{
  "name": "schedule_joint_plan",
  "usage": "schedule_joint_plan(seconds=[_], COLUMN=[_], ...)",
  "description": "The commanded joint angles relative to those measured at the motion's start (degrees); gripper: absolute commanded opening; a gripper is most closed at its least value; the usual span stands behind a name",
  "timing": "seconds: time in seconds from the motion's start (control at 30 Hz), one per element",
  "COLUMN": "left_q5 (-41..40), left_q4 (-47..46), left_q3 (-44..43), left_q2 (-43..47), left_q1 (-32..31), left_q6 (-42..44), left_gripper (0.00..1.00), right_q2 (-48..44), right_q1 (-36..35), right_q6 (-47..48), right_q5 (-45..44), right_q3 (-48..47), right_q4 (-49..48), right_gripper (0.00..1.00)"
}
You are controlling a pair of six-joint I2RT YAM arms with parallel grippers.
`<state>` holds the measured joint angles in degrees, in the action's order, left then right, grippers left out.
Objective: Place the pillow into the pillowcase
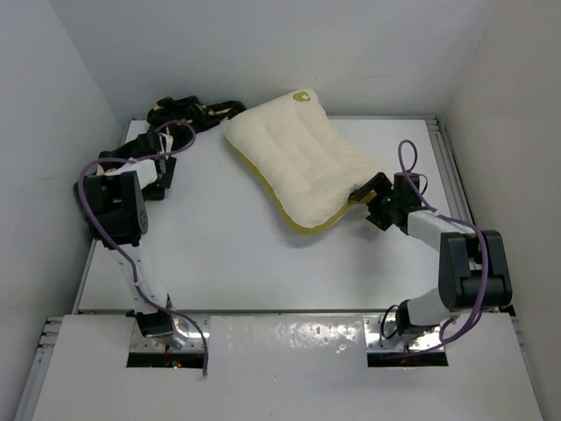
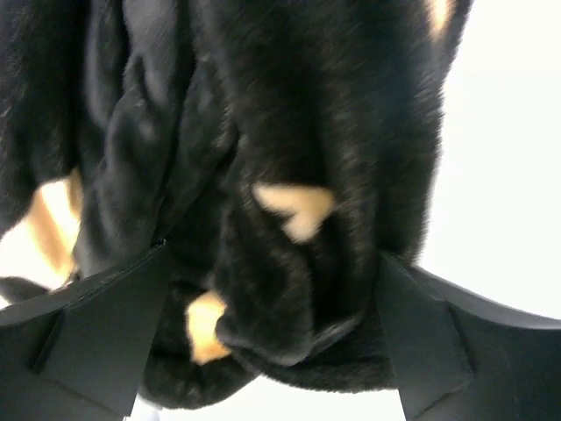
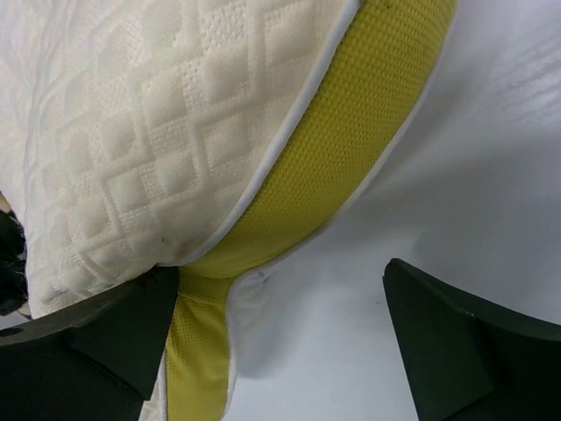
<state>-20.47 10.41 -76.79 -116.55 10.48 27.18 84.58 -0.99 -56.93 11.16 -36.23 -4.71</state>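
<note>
Pillow (image 1: pixel 302 162) long axis diag., far-L to near-R, pillowcase (image 1: pixel 188 112) bunched far-L

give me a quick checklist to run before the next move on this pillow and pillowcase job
1. Left gripper jaws spread: ok, wide open around the bunched pillowcase.
2. Right gripper jaws spread: ok, open at a corner of the pillow.
3. Pillow gripped: not ok, nothing is clamped on it.
4. Pillowcase mouth located: cannot tell, the fabric is crumpled in a heap.
5. Pillow inside pillowcase: not ok, it lies wholly outside on the table.
</note>
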Motion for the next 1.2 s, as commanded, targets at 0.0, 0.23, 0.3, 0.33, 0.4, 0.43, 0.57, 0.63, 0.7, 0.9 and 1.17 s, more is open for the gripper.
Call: schedule_joint_plan(seconds=[0.0, 0.23, 0.3, 0.33, 0.4, 0.43, 0.57, 0.63, 0.7, 0.9, 1.17], left_q5=[4.7, 14.7, 18.8, 22.5, 25.9, 29.2, 35.8, 39.2, 39.9, 38.0, 28.4], left_q4=[-1.2, 3.9, 5.3, 6.1, 11.7, 14.3, 33.7, 38.0, 40.2, 33.8, 33.2], left_q3=[-1.7, -2.0, -2.7, -3.4, -6.2, -8.0, -20.6, -23.2, -26.4, -41.8, -36.6], left_q2=[-1.2, 2.1, 8.4, 10.5, 16.3, 18.0, 25.5, 28.4, 32.7, 37.6, 44.4], left_q1=[0.1, 0.7, -0.5, -1.1, -3.1, -3.7, -7.1, -8.1, -9.7, -10.9, -7.7], left_q6=[1.4, 6.0, 9.4, 10.3, 13.1, 15.8, 21.1, 22.3, 22.0, 13.4, 8.0], left_gripper=[0.74, 0.00, 0.00, 0.00, 0.00, 0.00, 0.00, 0.00, 0.00, 0.00, 0.00], right_q2=[1.2, -4.0, -6.1, -6.8, -8.7, -9.4, -10.0, -8.3, -6.3, 1.4, 10.2], right_q1=[-0.7, 5.3, 10.2, 11.5, 13.7, 14.8, 14.0, 12.8, 8.7, -11.7, -15.5], right_q6=[-5.7, -1.5, -0.6, 0.1, 1.6, 4.1, 10.9, 13.3, 16.0, 36.6, 26.5], right_q5=[0.4, -8.2, -7.2, -6.8, -5.5, -5.7, -4.5, -0.4, 4.3, 6.2, 19.4], right_q3=[-3.9, -6.1, -6.1, -6.0, -6.3, -6.6, -10.1, -10.9, -13.6, -32.0, -41.8], right_q4=[-13.2, -1.8, 0.4, 0.7, 0.8, 1.2, 6.1, 6.6, 7.1, 12.6, -3.9], right_gripper=[0.99, 0.99, 0.98, 0.96, 0.87, 0.81, 0.50, 0.56, 0.71, 0.91, 0.74])
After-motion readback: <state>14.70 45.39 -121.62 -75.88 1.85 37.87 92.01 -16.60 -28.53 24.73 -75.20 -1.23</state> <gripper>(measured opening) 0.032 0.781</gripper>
